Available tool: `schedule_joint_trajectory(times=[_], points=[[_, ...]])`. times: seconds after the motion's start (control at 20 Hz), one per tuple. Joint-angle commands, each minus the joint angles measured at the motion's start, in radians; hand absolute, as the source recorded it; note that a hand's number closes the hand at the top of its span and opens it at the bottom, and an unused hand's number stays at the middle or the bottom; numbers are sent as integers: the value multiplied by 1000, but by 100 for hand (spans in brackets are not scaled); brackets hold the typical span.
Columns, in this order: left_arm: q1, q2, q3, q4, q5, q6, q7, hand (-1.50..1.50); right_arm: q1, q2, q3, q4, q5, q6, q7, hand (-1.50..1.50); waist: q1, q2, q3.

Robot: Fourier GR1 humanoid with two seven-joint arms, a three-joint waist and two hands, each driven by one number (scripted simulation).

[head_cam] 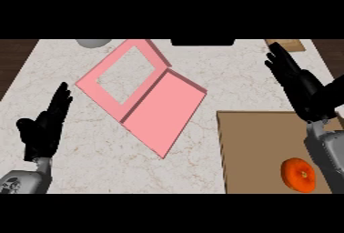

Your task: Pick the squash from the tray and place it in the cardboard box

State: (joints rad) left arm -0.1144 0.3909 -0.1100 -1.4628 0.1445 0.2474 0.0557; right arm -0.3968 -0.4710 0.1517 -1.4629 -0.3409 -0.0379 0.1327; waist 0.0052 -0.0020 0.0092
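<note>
Nearest, at the right, a round orange squash [299, 174] lay on a flat brown tray [259, 150] that covered the near right part of the pale marbled surface [80, 150]. The grey right forearm crossed the tray's right side, just beside the squash, and rose to the black right hand [299, 84], whose fingers were straight and released, holding nothing, pointing toward the far edge. At the near left, the black left hand [43, 129] showed above its grey forearm, fingers straight and up, also released and grasping nothing, resting over the bare surface. Farther in, left of centre, a pink open cardboard box [111, 79] lay tilted, with its pink flap [164, 111] spread flat toward the tray. The squash was well apart from the box. At the far edge, a grey rounded object [94, 43] showed only partly.
</note>
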Motion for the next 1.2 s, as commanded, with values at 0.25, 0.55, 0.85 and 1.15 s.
schedule_joint_trajectory(times=[0.25,0.55,0.85,1.15], points=[[53,166,75,61,-160,82,13,0,260,-122,-15,-27,-263,577,-226,-150,-28,4,-1],[83,152,82,114,-121,41,-13,0,366,-272,12,32,128,592,-680,-150,-36,15,1],[39,161,79,103,-122,20,2,0,348,-317,-23,244,212,729,-1064,-150,8,16,1],[33,121,47,139,-157,37,-27,0,273,-471,37,252,499,488,-1187,-150,23,16,-4]])
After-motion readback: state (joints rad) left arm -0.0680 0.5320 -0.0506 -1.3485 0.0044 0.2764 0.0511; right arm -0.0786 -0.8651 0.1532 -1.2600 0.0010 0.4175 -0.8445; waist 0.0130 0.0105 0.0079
